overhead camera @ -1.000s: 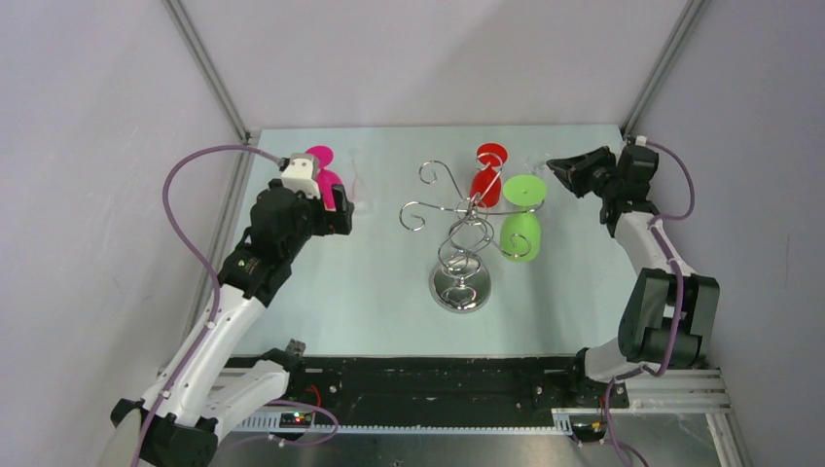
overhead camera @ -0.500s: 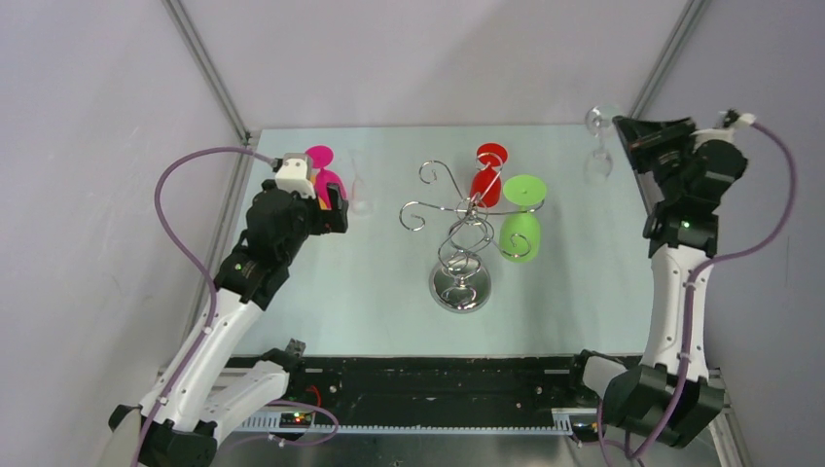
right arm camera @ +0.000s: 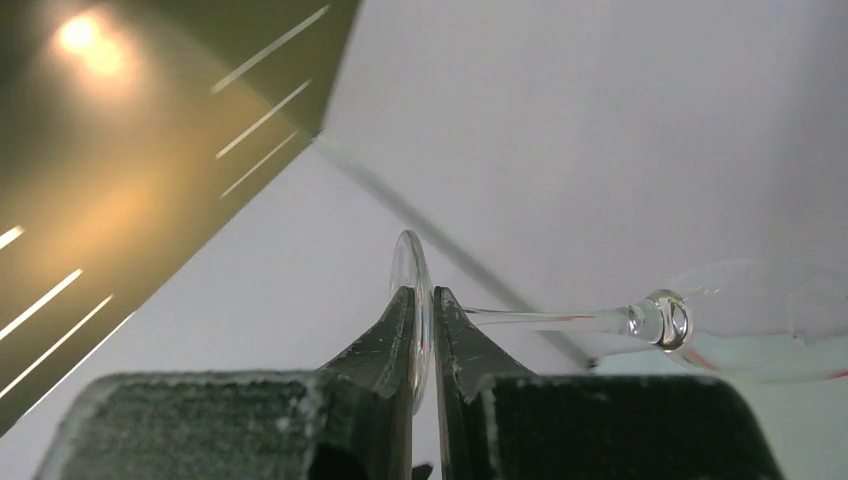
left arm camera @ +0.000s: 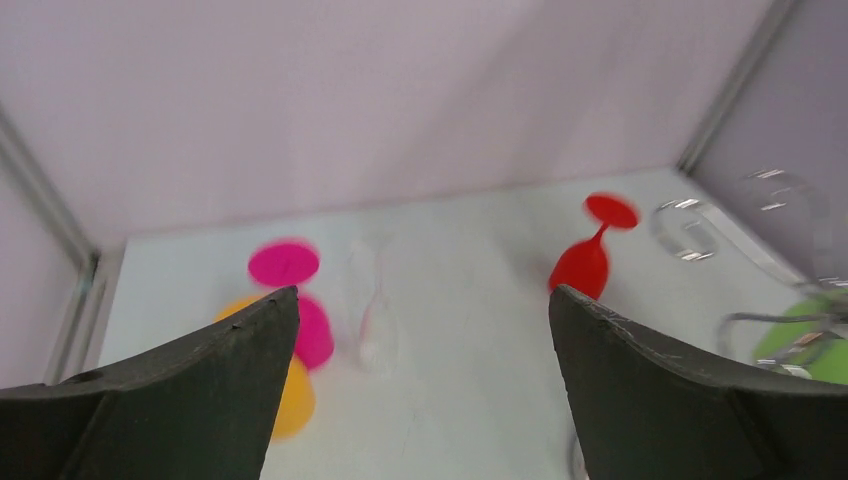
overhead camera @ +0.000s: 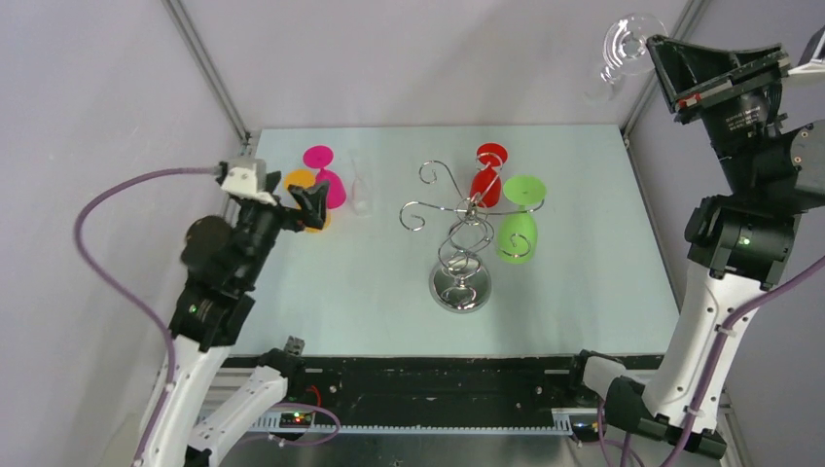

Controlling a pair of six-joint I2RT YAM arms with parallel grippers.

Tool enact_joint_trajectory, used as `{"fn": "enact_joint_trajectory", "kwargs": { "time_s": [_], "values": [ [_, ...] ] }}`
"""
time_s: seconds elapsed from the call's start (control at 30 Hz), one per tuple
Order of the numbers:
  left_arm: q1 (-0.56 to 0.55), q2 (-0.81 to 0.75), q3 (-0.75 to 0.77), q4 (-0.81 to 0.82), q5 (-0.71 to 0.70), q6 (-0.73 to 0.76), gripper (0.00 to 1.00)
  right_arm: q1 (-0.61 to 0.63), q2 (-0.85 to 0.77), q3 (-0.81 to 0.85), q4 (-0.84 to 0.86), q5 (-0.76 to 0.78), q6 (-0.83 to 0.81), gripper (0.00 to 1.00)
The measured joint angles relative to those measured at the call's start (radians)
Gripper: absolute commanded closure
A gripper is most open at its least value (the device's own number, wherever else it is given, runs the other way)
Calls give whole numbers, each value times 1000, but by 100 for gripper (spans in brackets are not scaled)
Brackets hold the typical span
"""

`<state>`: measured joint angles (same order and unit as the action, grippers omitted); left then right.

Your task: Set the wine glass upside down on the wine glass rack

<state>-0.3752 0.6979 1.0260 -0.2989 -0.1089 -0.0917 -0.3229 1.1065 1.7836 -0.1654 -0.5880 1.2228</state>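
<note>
**Right pincer**. The jaws are almost closed and pinch the thin foot disc of the clear wine glass edge-on. The stem runs out sideways from the fingers to the bowl. Treat this grip as deliberate: with only the foot held, the stem and bowl are free, so you can slide the stem into a wire arm and let the foot seat on it. In the overhead view the glass is high over the far right corner, well apart from the wine glass rack.

**Left pincer**. The jaws are fully apart and hold nothing. The pincer hovers at the left side near a pink glass, an orange glass and a second clear glass, all resting on the counter. Consider this arm clear of the transfer path.

**Rack.** It stands mid-counter on its round base. A red glass stands behind it, and a green glass hangs from its right-hand arms, foot up and bowl down. Use the green one as the pattern for the end position. The curled arms on the left carry nothing.

**Surface and room.** The counter is pale green and smooth. Plain pale walls enclose it, with metal frame posts in the far corners. Expect clear glass to be hard to see against them.
</note>
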Motion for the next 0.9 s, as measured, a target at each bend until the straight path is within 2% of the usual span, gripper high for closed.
{"fn": "enact_joint_trajectory", "kwargs": {
  "time_s": [0.2,0.37,0.47,0.7,0.9],
  "values": [
    [0,-92,36,194,201,87,4,191,87,222,-29,-34,63,100],
    [-26,-91,56,315,391,163,8,415,192,405,-92,0,48,100],
    [-73,-76,69,347,463,206,11,539,243,459,-130,35,24,100],
    [-247,-9,118,366,503,287,15,814,290,466,-220,137,-47,100],
    [-388,37,167,373,459,414,13,961,334,483,-229,188,-80,100]
  ]
}}
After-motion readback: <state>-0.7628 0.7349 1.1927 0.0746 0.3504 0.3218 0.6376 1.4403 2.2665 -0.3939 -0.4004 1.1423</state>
